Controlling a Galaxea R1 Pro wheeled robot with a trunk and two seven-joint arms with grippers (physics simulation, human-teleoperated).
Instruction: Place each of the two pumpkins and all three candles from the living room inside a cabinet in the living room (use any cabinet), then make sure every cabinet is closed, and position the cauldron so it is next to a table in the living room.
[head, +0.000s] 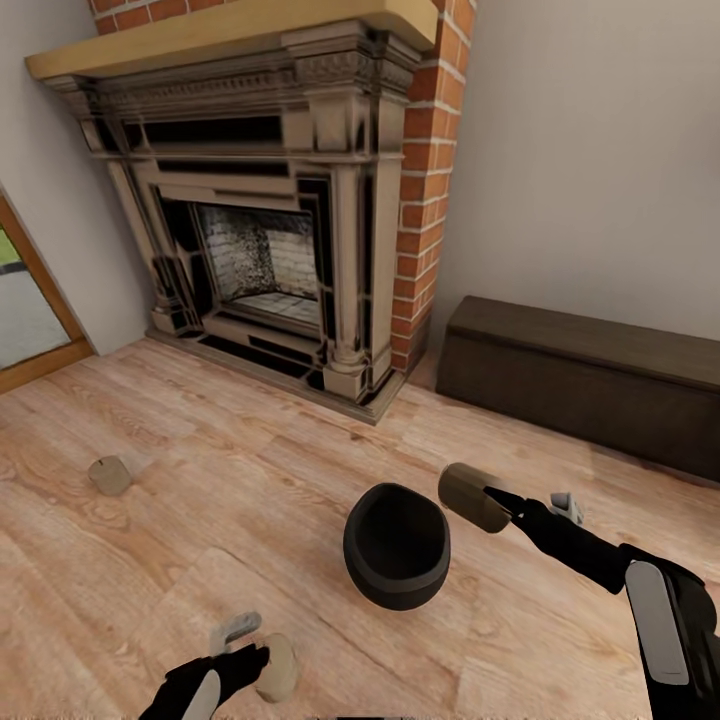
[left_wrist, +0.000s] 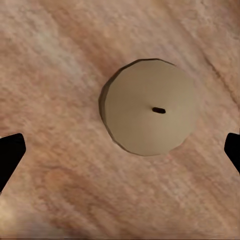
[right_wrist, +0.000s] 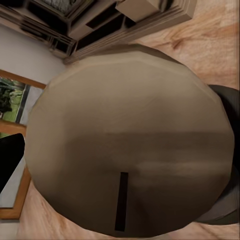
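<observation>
Nearest the robot, the left gripper (head: 262, 648) hung low over the wooden floor (head: 200, 480) with its jaws spread wide, and a stubby beige candle (head: 277, 667) stood on the boards just beside its fingertips; in the left wrist view that candle (left_wrist: 148, 113) sat upright between the two dark fingertips (left_wrist: 10, 155), its little black wick plain on top, touched by neither. A bit farther out and to the right, the right gripper (head: 500, 500) was clenched on a second candle (head: 473, 496), held tilted in the air just right of the cauldron (head: 397, 546) (from the right wrist view this candle (right_wrist: 130, 145) loomed very large, wick end toward the camera, with a slice of the cauldron's dark rim (right_wrist: 227, 165) behind it). The cauldron itself, black and wide-mouthed, stood on the floor between the two arms. Well off to the left lay the third candle (head: 110, 475), alone on the boards. Farther back on the right, the long dark-brown cabinet (head: 590, 375) ran along the pale wall, its fronts all flush and closed. Farthest of all stood the carved fireplace (head: 270, 200) with its brick column (head: 425, 190), and a doorway (head: 25, 300) showed at the far left edge.
</observation>
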